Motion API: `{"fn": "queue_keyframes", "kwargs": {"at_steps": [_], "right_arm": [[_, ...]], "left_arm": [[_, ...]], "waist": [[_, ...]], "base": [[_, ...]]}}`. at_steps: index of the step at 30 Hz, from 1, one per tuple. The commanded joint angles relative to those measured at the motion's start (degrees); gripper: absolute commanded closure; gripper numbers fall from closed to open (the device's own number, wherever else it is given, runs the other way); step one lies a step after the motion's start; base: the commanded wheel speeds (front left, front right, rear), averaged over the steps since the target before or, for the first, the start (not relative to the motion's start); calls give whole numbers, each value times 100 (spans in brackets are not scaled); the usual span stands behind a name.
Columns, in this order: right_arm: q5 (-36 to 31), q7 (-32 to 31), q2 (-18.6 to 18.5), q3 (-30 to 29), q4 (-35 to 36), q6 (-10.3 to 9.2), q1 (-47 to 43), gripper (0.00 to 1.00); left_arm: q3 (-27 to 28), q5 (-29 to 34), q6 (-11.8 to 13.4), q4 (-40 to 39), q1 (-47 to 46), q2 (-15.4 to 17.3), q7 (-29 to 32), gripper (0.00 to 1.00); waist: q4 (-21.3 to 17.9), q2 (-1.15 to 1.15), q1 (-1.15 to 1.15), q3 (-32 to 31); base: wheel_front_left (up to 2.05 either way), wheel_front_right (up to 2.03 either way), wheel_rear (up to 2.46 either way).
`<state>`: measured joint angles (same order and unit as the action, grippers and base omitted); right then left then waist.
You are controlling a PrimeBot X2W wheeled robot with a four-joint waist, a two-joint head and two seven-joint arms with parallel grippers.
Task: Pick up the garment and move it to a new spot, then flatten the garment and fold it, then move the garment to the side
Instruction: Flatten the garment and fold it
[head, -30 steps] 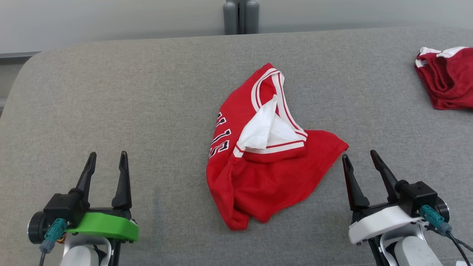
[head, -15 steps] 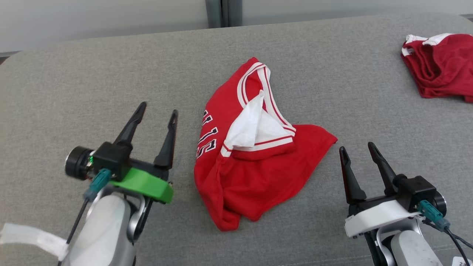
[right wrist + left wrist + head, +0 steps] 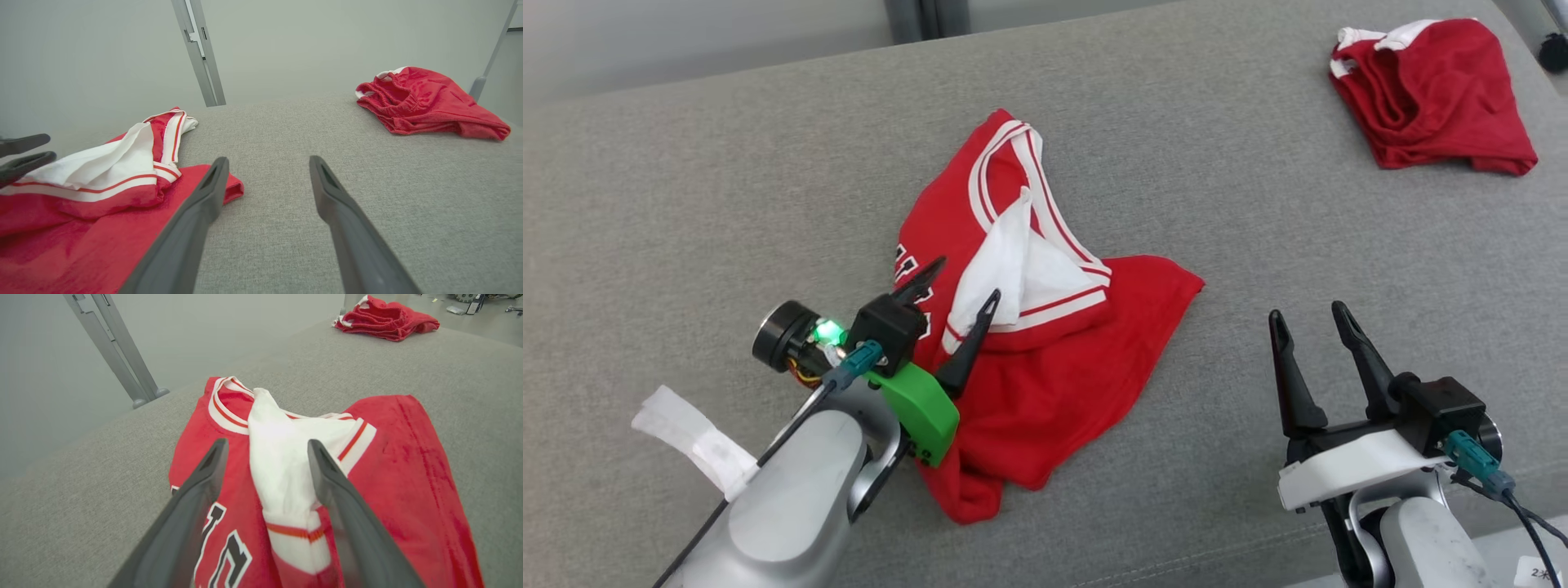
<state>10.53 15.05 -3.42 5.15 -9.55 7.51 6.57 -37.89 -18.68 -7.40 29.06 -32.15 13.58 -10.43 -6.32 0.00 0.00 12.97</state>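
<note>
The garment (image 3: 1054, 359), a red jersey with white-and-red trim and black lettering, lies crumpled mid-surface, a white inner fold (image 3: 1013, 261) turned out on top. My left gripper (image 3: 969, 278) is open over its left part. In the left wrist view that gripper (image 3: 267, 442) has a finger on either side of the white fold (image 3: 282, 465); I cannot tell whether they touch the cloth. My right gripper (image 3: 1307, 312) is open above bare fabric, right of the garment's right corner (image 3: 1188, 286). In the right wrist view this gripper (image 3: 268, 158) has the garment (image 3: 102, 228) beside its left finger.
Everything rests on a grey fabric-covered surface (image 3: 727, 204). A second red garment (image 3: 1429, 98) lies bunched at the far right corner, also seen as a red heap (image 3: 425, 102) in the right wrist view. Grey metal posts (image 3: 200, 53) stand behind the far edge.
My left arm has moved forward and right from the near left, and its open fingers are now over the garment. The head camera has turned, shifting the scene left. The right gripper has barely moved.
</note>
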Motion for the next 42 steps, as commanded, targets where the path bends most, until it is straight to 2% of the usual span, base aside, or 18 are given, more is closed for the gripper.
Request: {"fn": "queue_keyframes", "kwargs": {"at_steps": [1, 7, 8, 9, 15, 21, 25, 30, 34, 38, 39, 40, 42], "right_arm": [[45, 15, 10, -36, 7, -4, 56, 0], [28, 15, 37, -112, 6, -3, 23, 0], [26, 15, 33, -112, 17, -3, 30, 0], [21, 14, 37, -106, 42, -3, 39, 0], [-12, 15, 48, -170, 116, -3, -39, 0], [-81, 16, 44, -200, 77, -3, -109, 0], [-109, 16, -3, -213, 26, -3, -96, 0], [-129, 15, -40, -213, -64, -3, -117, 0], [-127, 15, -68, -216, -140, -3, -150, 0], [-135, 15, -98, -234, -212, -3, -180, 0], [-133, 16, -108, -252, -230, -3, -182, 0], [-132, 15, -124, -278, -258, -3, -196, 0], [-132, 15, -143, -286, -283, -3, -212, 0]], "left_arm": [[-95, -101, -13, 109, 53, 73, 42, 0], [-385, -277, -13, 543, 175, 211, 184, 0], [-429, -314, -13, 587, 154, 205, 174, 57], [-453, -336, -13, 598, 106, 205, 107, 100], [-249, -511, 54, 455, -224, 64, -318, 100], [386, -746, 294, -52, -199, 85, -473, 100], [1063, -887, 504, -512, 212, 163, -476, 100], [1912, -923, 640, -1036, 1122, 53, -480, 100], [2471, -850, 668, -1235, 1901, -177, -480, 100], [2794, -693, 548, -1200, 2470, -432, -480, 100], [2823, -634, 516, -1144, 2576, -490, -479, 85], [2879, -448, 474, -1103, 2651, -543, -480, 0], [2981, -331, 428, -1125, 2656, -625, -481, 0]], "waist": [[-260, 0, 0, 148], [-428, 0, 0, 194], [-444, 0, 0, 190], [-455, 0, 0, 186], [-344, 0, 0, 126], [40, 0, 0, 64], [306, 0, 0, 15], [556, 0, 0, -59], [669, 0, 0, -112], [771, 0, 0, -166], [805, 0, 0, -180], [872, 0, 0, -204], [951, 0, 0, -233]], "base": [[0, 0, 0], [0, 0, 0], [0, 0, 0], [0, 0, 0], [0, 0, 0], [0, 0, 0], [0, 0, 0], [0, 0, 0], [0, 0, 0], [0, 0, 0], [0, 0, 0], [0, 0, 0], [0, 0, 0]]}}
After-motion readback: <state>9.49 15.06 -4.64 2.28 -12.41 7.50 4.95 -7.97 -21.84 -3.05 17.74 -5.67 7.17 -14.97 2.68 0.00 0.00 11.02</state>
